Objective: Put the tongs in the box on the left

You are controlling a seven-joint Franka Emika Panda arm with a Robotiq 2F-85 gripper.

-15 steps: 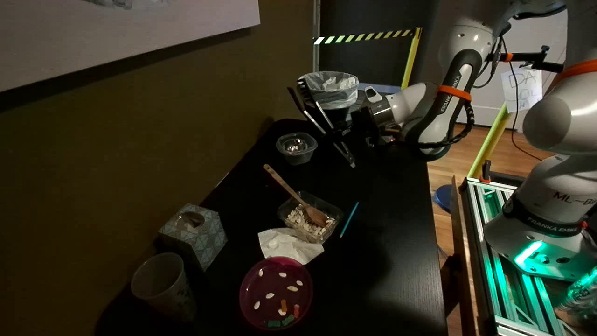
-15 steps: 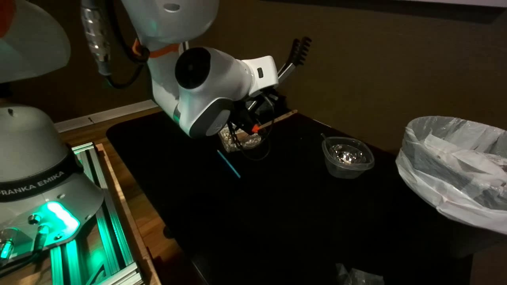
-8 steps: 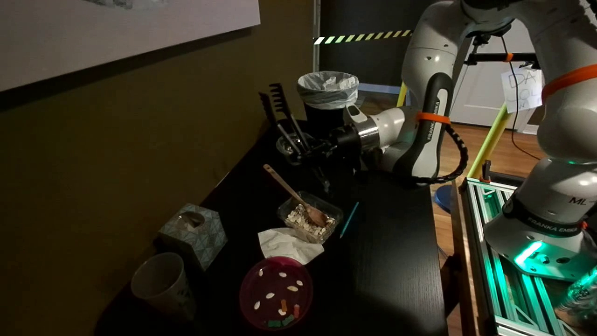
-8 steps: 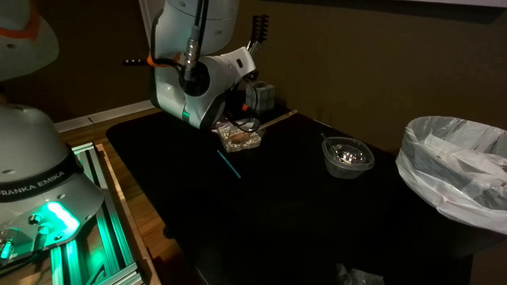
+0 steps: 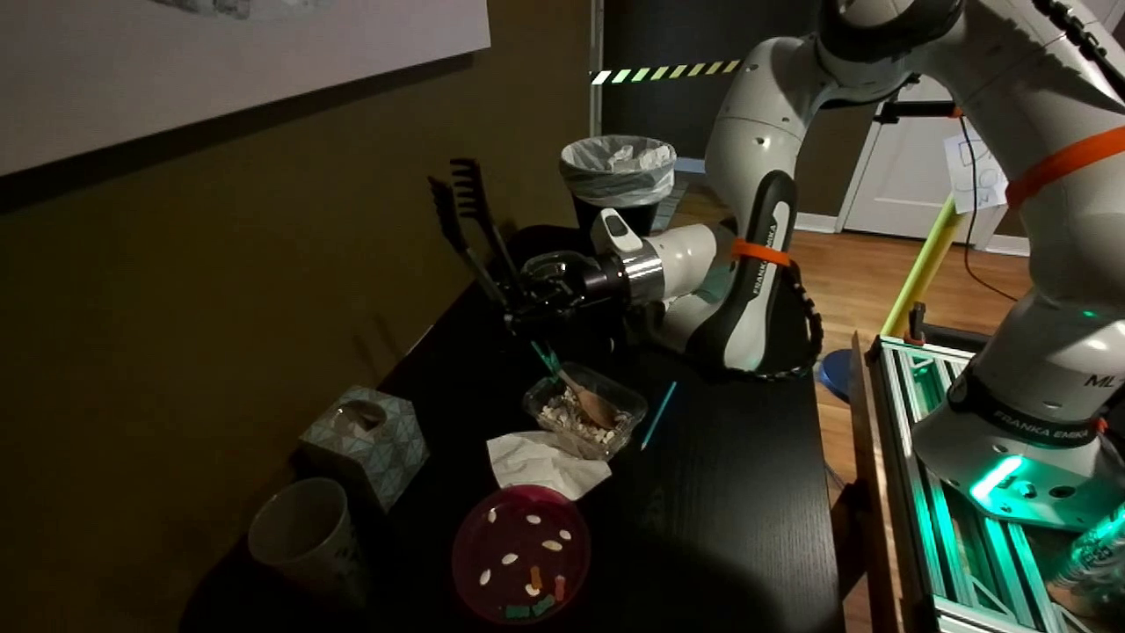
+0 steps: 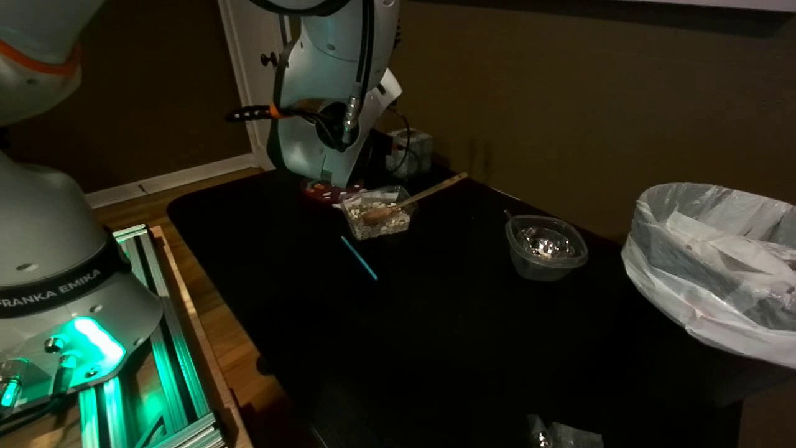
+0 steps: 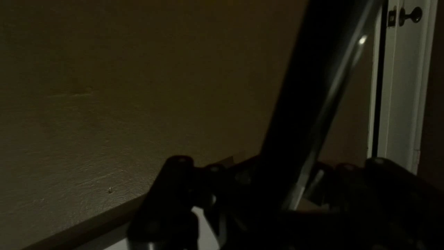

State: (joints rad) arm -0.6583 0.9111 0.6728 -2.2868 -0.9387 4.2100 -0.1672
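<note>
1. Tongs [image 5: 495, 237] are in the air on my arm [image 5: 756, 132], biggest thing in shot. Jaws clamped on them, slotted black ends up, leaning. In the wrist view a dark, blurred length of them runs between the jaws.
2. Table [image 5: 721, 519]: black, below the tongs, carrying everything from item 4 down.
3. Bin [image 5: 615, 186]: plastic-lined, by the table's end, in both exterior views.
4. Box [image 5: 387, 444]: pale grey, patterned, oval gap on top. I see the tongs higher up and apart from it.
5. Plate [image 5: 514, 538]: purple-red, small pieces [image 5: 509, 559] scattered on it.
6. Tray [image 5: 613, 392]: clear, rectangular, pale flakes [image 5: 562, 413] inside, near the plate.
7. Cup [image 5: 321, 554]: translucent, upright, just beside the box.
8. Napkin [image 5: 545, 462]: white, crumpled, between tray and plate.
9. Container [image 6: 538, 271]: clear, squarish, toward the bin; my jaws partly cover it in an exterior view.
10. Spoon [image 5: 593, 406]: wooden, head in the flakes. Tongs' lower ends overlap its handle in an exterior view; I can't tell if they touch.
11. Blue stick [image 5: 659, 415]: thin, lying just beside the tray.
</note>
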